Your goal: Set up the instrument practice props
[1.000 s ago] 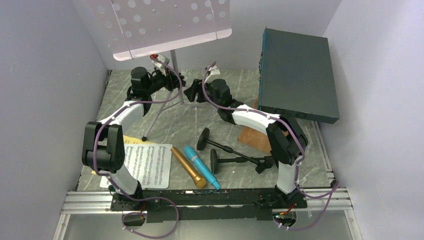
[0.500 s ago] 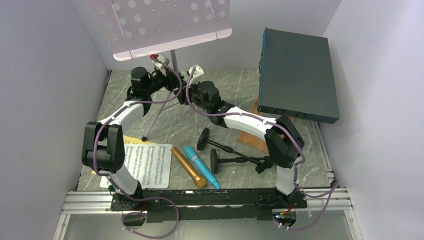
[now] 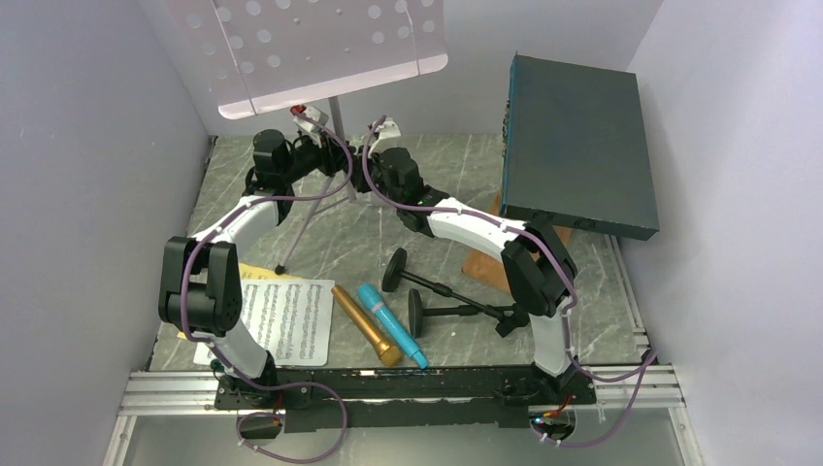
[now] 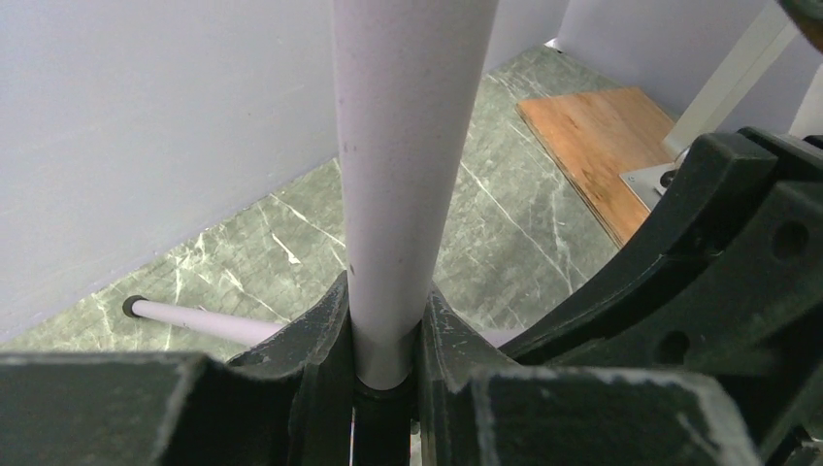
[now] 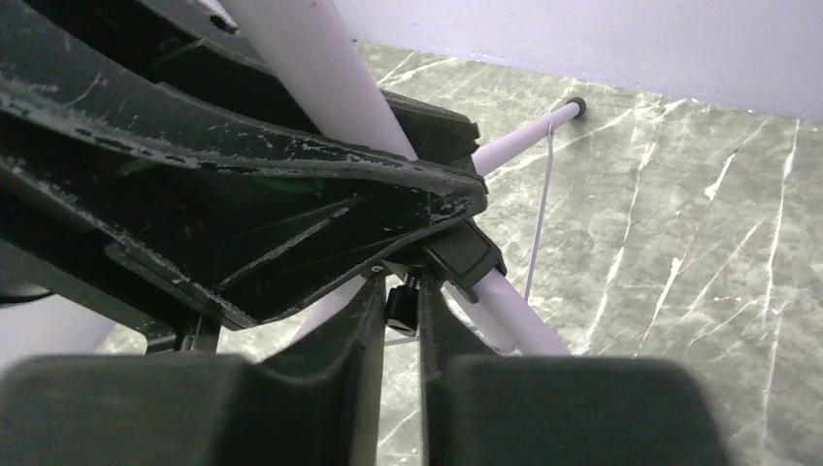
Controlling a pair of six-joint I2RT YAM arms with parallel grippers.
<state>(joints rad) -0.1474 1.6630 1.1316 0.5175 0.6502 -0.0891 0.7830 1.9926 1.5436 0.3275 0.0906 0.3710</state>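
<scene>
The pale perforated music desk (image 3: 320, 49) stands at the back on a silver pole (image 4: 408, 175) with tripod legs (image 3: 296, 238). My left gripper (image 4: 385, 340) is shut on that pole just above the black collar. From the right, my right gripper (image 5: 401, 311) is shut on the small black knob (image 5: 401, 299) of the stand's clamp, beside a tripod leg (image 5: 524, 141). White sheet music (image 3: 281, 320) over a yellow page (image 3: 257, 273) lies at the front left. The gold microphone (image 3: 366, 323) and blue microphone (image 3: 390, 323) lie side by side. Two black mic holders (image 3: 437, 286) (image 3: 456, 313) lie tipped over.
A large dark teal box (image 3: 577, 146) leans at the back right over a brown wooden board (image 3: 490, 262). The white walls close in on three sides. Both arms crowd together at the stand's pole near the back wall.
The right arm has swung left to the stand and its jaws have closed on the clamp knob. The left gripper has kept its hold on the pole.
</scene>
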